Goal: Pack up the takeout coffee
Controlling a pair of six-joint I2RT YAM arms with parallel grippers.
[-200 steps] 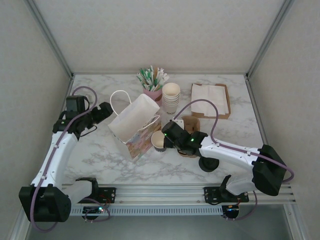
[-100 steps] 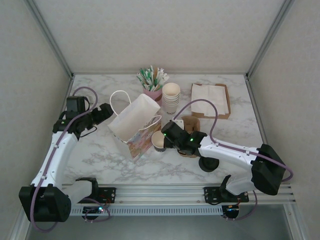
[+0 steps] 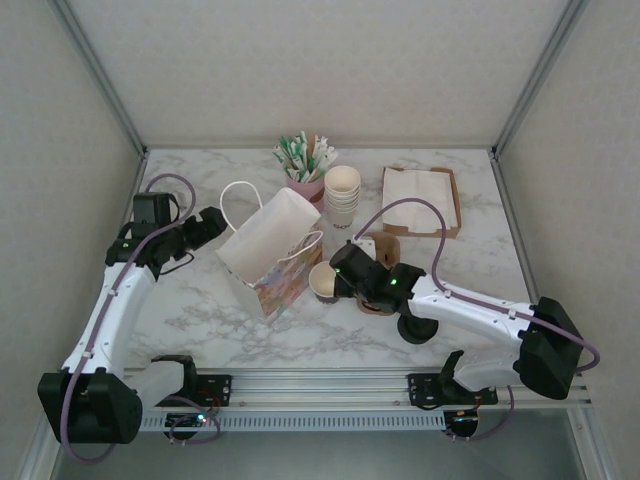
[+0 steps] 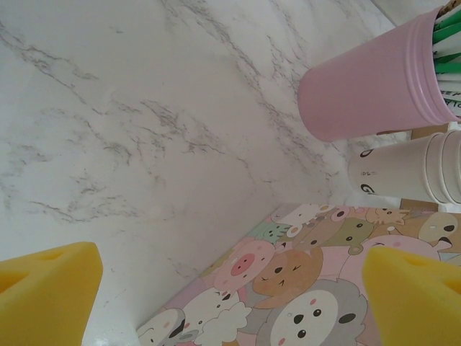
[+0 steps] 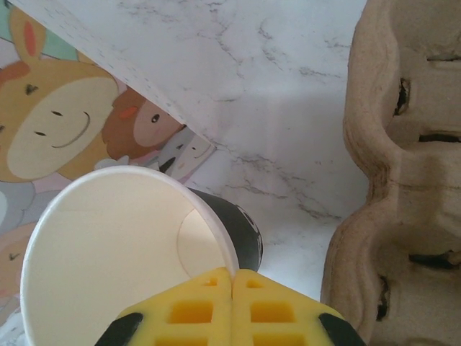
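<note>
Working from the right, you have the right gripper (image 5: 232,303), jaws pressed together, at the rim of the upright, lidless cup (image 5: 108,245) standing between bag (image 3: 270,250) and cardboard carrier (image 5: 396,180); the left gripper (image 4: 229,288) gapes beyond the bag.

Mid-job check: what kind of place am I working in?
Likely a lab cell staged as a café counter: white panel walls around a marble-look table, a stack of paper cups, a pink cup of straws.

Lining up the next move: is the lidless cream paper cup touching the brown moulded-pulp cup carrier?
Apart. The right wrist view shows bare marble table between the lidless cream paper cup and the brown moulded-pulp cup carrier.
</note>
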